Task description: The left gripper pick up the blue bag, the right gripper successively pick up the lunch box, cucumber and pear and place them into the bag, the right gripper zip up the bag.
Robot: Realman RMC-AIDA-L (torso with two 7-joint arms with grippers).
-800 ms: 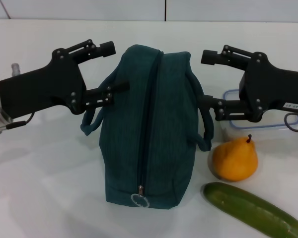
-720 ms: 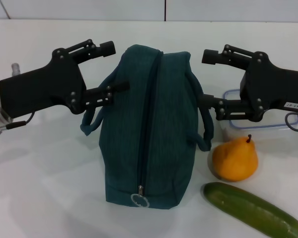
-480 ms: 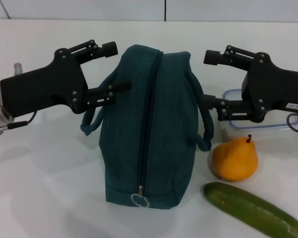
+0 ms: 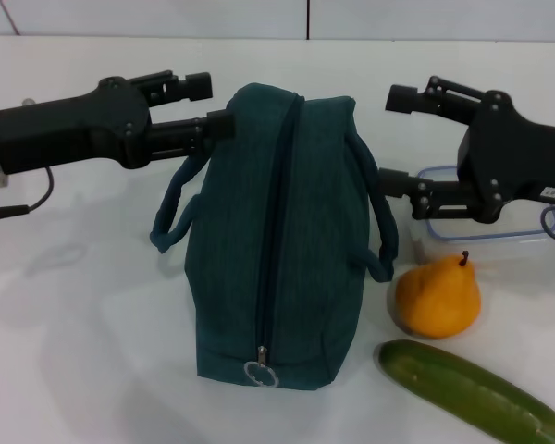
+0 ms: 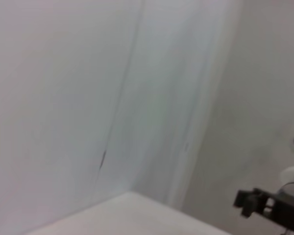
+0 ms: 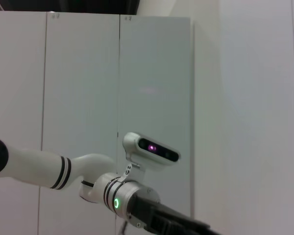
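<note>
Two end effectors flank the blue bag (image 4: 277, 240), which stands upright in the middle of the worktop (image 4: 83, 333) with its zipper shut and the ring pull toward the near edge.

On the left, the left end effector (image 4: 213, 104) sits at the bag's far upper shoulder, its fingers spread wide, the lower one touching or just short of the fabric above the left loop handle (image 4: 171, 217). The risk, as I judge it, is that it closes on the bag's body instead of the handle, which hangs lower and toward the near edge; a grip on bunched fabric could slip, or tip the bag toward the fruit.

On the right, the right end effector (image 4: 388, 137) is spread wide and holds nothing, its lower finger close to the right handle. Below it toward the right edge lies the lunch box (image 4: 472, 236), partly hidden; the pear (image 4: 437, 298) stands just beside the bag, and the cucumber (image 4: 472, 393) lies at the near right corner.

Compared with the earlier head view, the left end effector has rolled so its fingers look much closer together, and it has moved slightly toward the far edge; the right one has shifted slightly away.
</note>
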